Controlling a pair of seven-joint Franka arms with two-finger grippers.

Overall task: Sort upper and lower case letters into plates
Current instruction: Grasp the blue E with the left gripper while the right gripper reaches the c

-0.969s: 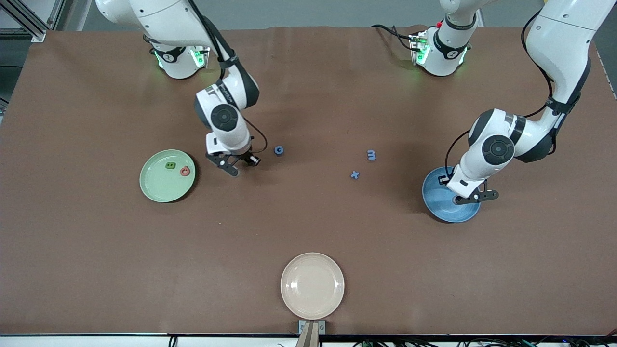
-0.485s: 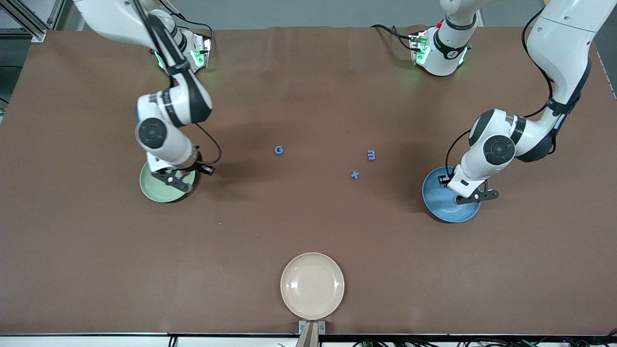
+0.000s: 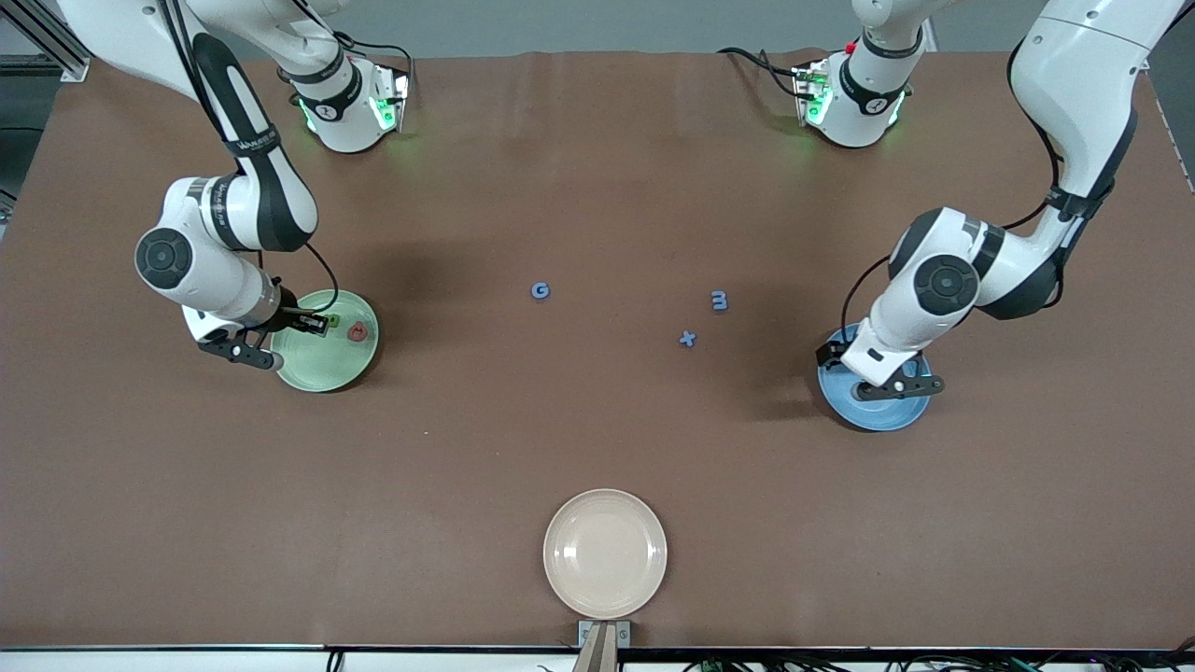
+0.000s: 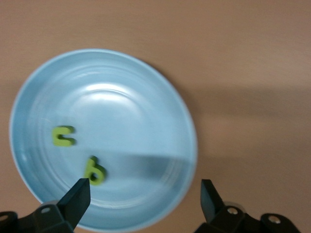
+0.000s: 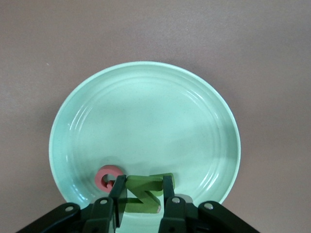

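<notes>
My right gripper [image 3: 317,324] hangs low over the pale green plate [image 3: 322,378], shut on a green N [image 5: 146,200]. On that plate [image 5: 146,116] lie a red letter [image 5: 108,177] and a green letter [image 5: 167,177], the green one mostly hidden by the fingers. My left gripper [image 3: 878,378] is open and empty over the blue plate [image 3: 878,415]. In the blue plate [image 4: 160,97] lie two small green letters, one [image 4: 63,136] beside a b [image 4: 95,171]. A blue G [image 3: 540,291], m [image 3: 718,301] and x [image 3: 687,339] lie on the table between the plates.
A cream-beige plate [image 3: 605,553] sits near the table's front edge, nearest the front camera. Both arm bases stand along the edge farthest from the front camera. The brown table cover [image 3: 597,439] is otherwise bare.
My right gripper has swung from beside the G toward the right arm's end and now hangs over the green plate. My left gripper has shifted slightly over the blue plate.
</notes>
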